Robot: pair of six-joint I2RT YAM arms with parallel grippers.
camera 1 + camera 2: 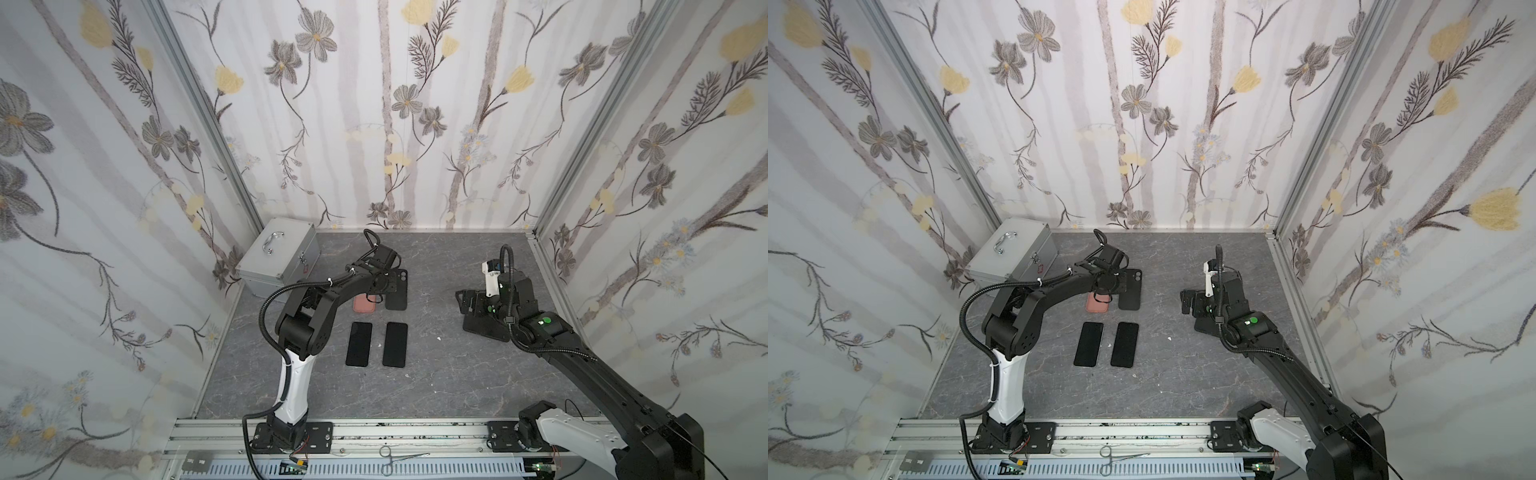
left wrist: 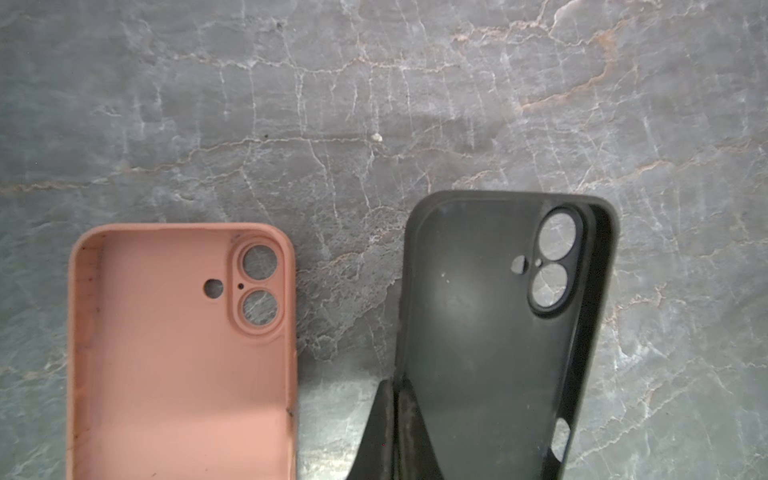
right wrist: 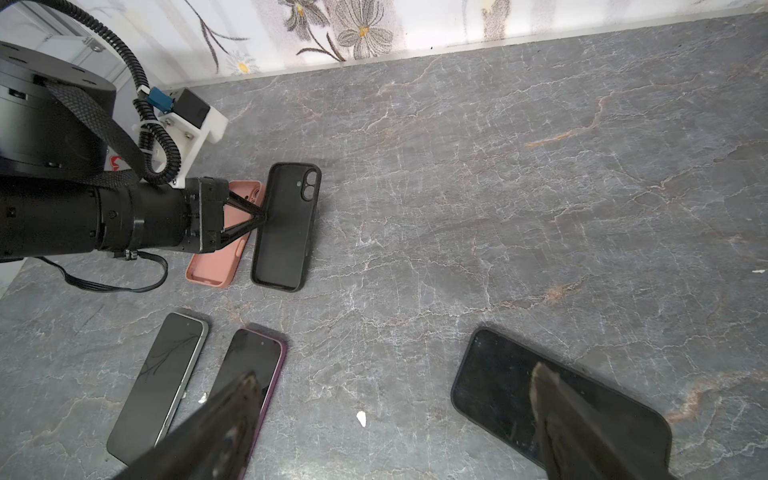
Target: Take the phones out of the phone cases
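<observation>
Black phone case [image 3: 286, 226]: empty, open side up, just beside the pink case [image 3: 224, 245], on the side toward my right arm. The tabletop [image 2: 374, 104] shows through its camera cut-outs. My left gripper [image 3: 261, 220] is pressed together on the long wall that faces the pink case (the left wrist view shows that wall between the fingers [image 2: 376, 428]). Whether it is raised off the tabletop I cannot tell.

The pink case is likewise empty, open side up.

Two phones lie screen up near the pink case, on the side toward my bases. One is a grey-edged phone [image 3: 160, 382]. The other, a purple-edged phone [image 3: 259, 353], lies just beside it, not touching.

A black phone [image 3: 494, 382] lies screen up well apart from the pink case, toward my right arm. Whether a case is on it I cannot tell. My right gripper [image 3: 395, 372] hangs over that phone with its jaws spread wide, holding nothing.
</observation>
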